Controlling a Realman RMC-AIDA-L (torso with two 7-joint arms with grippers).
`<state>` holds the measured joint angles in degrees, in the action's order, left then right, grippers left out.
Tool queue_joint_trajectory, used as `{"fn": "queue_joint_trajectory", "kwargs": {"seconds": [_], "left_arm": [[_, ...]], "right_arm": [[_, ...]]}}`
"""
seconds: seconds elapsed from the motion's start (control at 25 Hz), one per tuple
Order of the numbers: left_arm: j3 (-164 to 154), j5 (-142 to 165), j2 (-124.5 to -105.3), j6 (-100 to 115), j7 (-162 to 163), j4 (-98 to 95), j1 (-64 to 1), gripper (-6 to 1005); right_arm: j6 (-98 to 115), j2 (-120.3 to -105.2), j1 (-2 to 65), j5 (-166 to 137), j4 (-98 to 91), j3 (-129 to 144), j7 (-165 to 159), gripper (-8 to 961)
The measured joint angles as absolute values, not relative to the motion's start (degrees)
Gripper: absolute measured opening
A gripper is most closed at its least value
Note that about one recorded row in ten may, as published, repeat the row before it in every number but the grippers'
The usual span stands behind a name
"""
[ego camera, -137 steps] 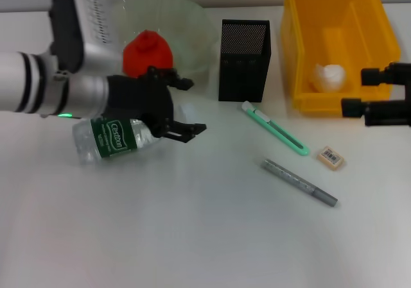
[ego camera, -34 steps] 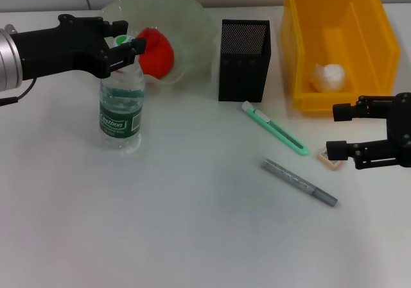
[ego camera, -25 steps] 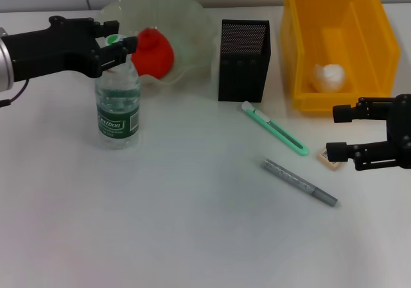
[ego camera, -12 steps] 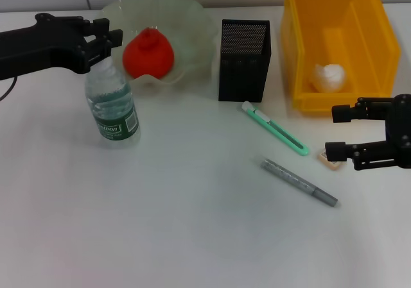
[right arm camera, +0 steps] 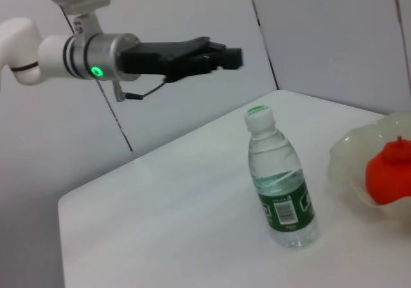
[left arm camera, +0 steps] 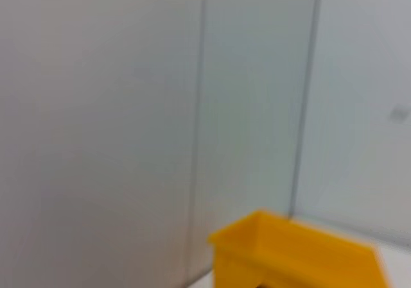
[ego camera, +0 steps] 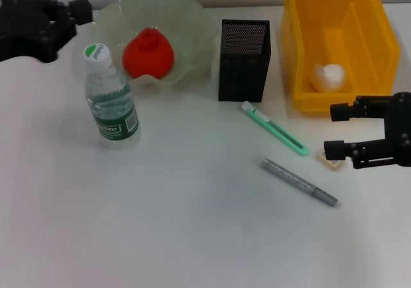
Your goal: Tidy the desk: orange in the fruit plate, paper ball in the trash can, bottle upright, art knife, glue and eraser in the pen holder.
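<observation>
While upright, bottle (ego camera: 110,95), cap topmost

Red-orange orange (ego camera: 148,52), pale-green plate (ego camera: 192,18), yellow bin (ego camera: 302,50), black mesh holder (ego camera: 244,60), green-labelled bottle (ego camera: 111,102).

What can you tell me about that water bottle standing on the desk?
The bottle is clear plastic with a dark green label in white lettering and a white-green cap. It stands upright on the white desk, in front of the fruit plate, apart from it. Nothing grips it; the left gripper is off to its side.
</observation>
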<state>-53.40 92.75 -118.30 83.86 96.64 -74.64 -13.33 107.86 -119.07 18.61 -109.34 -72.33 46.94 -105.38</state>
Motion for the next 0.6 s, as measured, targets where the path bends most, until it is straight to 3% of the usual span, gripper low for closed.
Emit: {"fn": "queue_joint_trajectory", "kwargs": {"seconds": [0.2,0.32,0.4,0.6], "left_arm": [[-46.07,88.82,-117.55,98.95,90.4,-66.89,-13.12,15],[-42.12,89.22,-116.77,108.44,83.6,-60.08,-12.95,154],[-41.75,90.36,-114.8,112.98,77.29,-53.61,-11.5,240],[-42.35,93.75,-112.61,113.63,72.34,-46.85,-10.24,458]], "right_arm": [[106.95,-119.33,20.74,-116.56,-78.36,49.68,-113.3,818],[104.2,-119.32,22.72,-121.97,-82.29,54.76,-120.2,818],[102.34,-119.14,25.86,-128.38,-85.53,60.44,-127.24,818],[101.92,-119.22,32.58,-139.25,-86.05,68.26,-136.3,817]]}}
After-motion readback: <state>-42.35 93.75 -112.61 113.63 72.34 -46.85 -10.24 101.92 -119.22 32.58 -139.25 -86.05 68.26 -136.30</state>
